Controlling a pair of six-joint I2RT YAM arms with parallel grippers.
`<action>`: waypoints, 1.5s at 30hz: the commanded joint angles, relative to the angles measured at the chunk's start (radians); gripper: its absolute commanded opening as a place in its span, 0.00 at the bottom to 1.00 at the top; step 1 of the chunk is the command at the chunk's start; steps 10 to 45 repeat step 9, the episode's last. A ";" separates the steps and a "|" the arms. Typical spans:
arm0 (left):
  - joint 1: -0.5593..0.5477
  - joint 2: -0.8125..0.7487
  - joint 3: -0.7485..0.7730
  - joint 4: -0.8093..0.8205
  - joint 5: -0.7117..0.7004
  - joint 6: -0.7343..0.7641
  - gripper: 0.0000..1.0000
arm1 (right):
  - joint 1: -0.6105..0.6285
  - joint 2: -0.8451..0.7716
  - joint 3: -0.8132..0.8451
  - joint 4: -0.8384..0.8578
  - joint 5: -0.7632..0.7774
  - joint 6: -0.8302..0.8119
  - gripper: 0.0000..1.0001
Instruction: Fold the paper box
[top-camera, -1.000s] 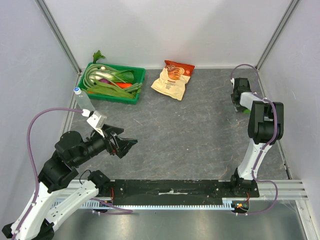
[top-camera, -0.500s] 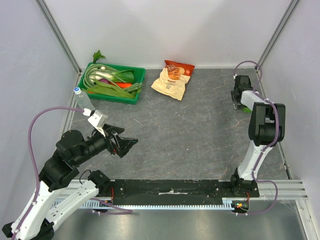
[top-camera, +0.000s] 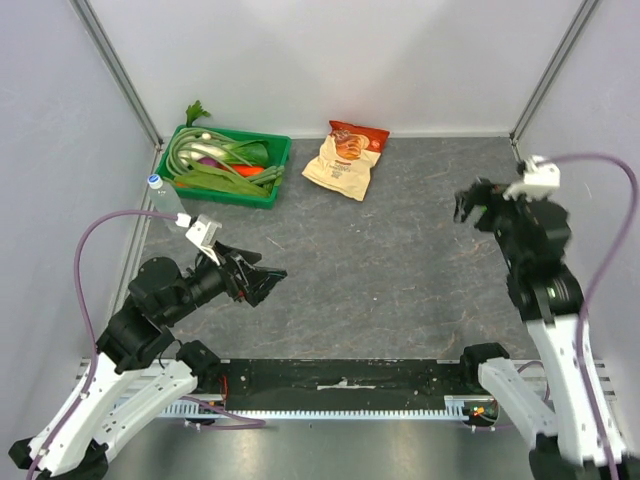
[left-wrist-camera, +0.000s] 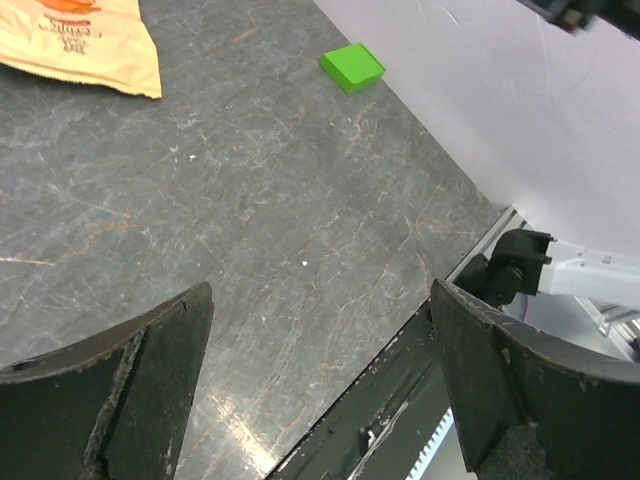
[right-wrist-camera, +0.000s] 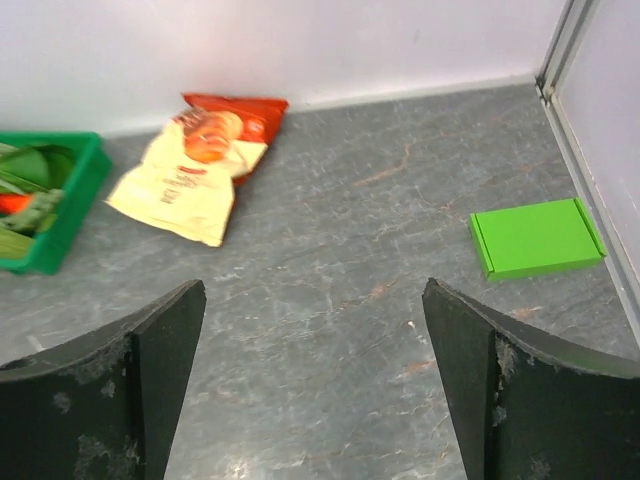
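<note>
1. Right wrist view: right gripper (right-wrist-camera: 312, 292) has its jaws spread wide, holds nothing, touches nothing, and hangs over the grey floor (right-wrist-camera: 330, 200).
2. The paper box (right-wrist-camera: 535, 238) lies flat on the floor, ahead & to the R of that gripper and well apart from it. A crease line runs along its L edge.
3. The box's R end sits near the foot of the R side wall (right-wrist-camera: 610, 120), so room is tight on that side. Grey floor runs along its L and near sides.
4. Left wrist view: left gripper (left-wrist-camera: 322, 295) is also wide open & holds nothing. The box is far across the floor, close to the wall.
5. The snack bag (right-wrist-camera: 195, 165) lies by the back wall (right-wrist-camera: 250, 40), well apart from the box. The green tray (right-wrist-camera: 60, 210) w/ veg is further L.
6. Top view: a broad stretch of floor lies btwn the two grippers. A bottle (top-camera: 165, 200) lies at the L edge near the tray. The box is hidden behind the R arm.
</note>
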 joint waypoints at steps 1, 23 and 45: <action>-0.002 -0.050 -0.065 0.131 -0.029 -0.112 0.95 | -0.006 -0.233 -0.071 -0.125 -0.100 0.068 0.98; -0.002 0.002 0.109 0.067 -0.127 -0.025 0.97 | 0.026 -0.422 0.197 -0.378 -0.063 -0.061 0.98; -0.002 0.002 0.109 0.067 -0.127 -0.025 0.97 | 0.026 -0.422 0.197 -0.378 -0.063 -0.061 0.98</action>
